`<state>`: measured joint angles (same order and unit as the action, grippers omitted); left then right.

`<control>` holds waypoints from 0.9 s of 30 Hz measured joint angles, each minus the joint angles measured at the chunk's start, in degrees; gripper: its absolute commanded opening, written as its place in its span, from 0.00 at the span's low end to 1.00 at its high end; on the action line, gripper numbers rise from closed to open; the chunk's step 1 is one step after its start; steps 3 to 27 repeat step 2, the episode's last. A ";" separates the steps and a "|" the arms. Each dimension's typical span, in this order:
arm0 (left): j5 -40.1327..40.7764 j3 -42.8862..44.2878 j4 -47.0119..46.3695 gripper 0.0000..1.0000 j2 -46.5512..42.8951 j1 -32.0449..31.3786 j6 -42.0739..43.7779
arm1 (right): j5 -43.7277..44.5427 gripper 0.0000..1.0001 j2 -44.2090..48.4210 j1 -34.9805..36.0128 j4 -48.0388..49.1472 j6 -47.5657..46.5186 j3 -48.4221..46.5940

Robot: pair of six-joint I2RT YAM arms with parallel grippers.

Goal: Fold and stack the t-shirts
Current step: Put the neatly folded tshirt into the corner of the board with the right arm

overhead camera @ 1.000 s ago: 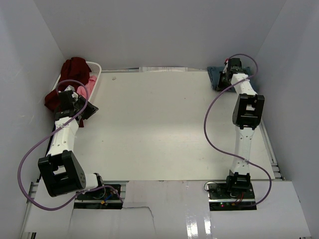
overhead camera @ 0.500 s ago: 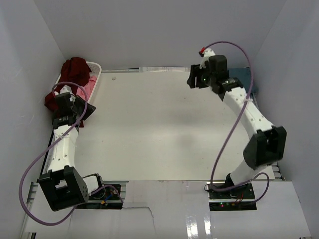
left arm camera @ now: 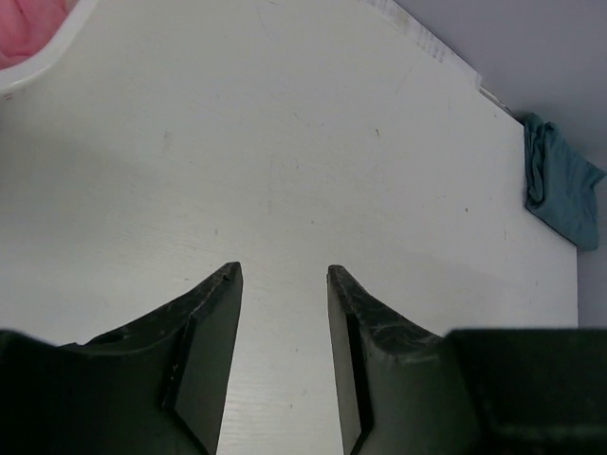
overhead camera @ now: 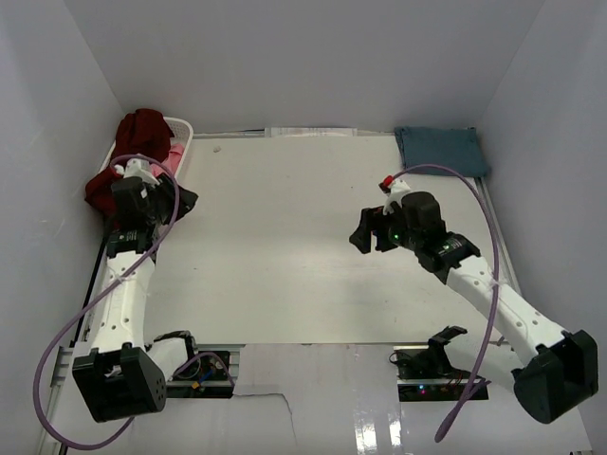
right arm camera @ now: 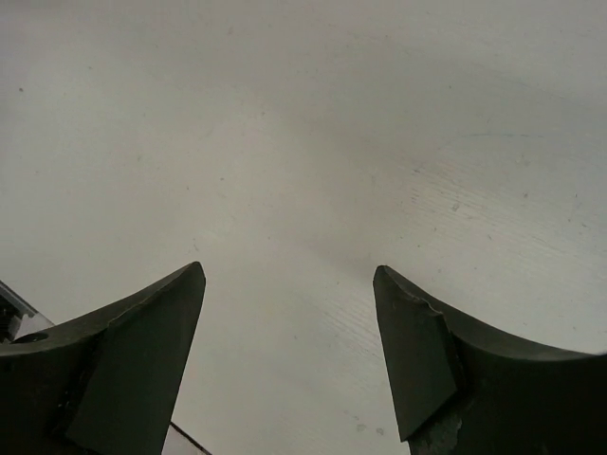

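A folded teal-blue t-shirt (overhead camera: 441,150) lies at the table's back right corner, also seen in the left wrist view as the teal shirt (left arm camera: 560,185). A dark maroon t-shirt (overhead camera: 140,133) spills over the white basket (overhead camera: 183,131) at the back left, with a pink t-shirt (overhead camera: 174,157) inside it. My left gripper (overhead camera: 180,201) hovers just right of the basket, open and empty (left arm camera: 283,275). My right gripper (overhead camera: 360,237) is over the middle right of the table, well in front of the teal shirt, open wide with only bare table between its fingers (right arm camera: 287,270).
The basket's rim (left arm camera: 47,66) and a bit of the pink shirt (left arm camera: 28,24) show at the top left of the left wrist view. White walls enclose the table on three sides. Purple cables loop off both arms.
My right arm let go of the teal shirt at the back right corner, swung forward and left to mid-table, and opened. My left gripper opened wider beside the basket.
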<state>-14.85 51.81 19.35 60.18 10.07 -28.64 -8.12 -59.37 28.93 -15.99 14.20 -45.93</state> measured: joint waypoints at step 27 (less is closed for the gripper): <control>-0.79 -0.59 -0.33 0.67 -0.02 -0.79 0.37 | 0.04 0.78 1.33 0.02 0.70 0.09 0.00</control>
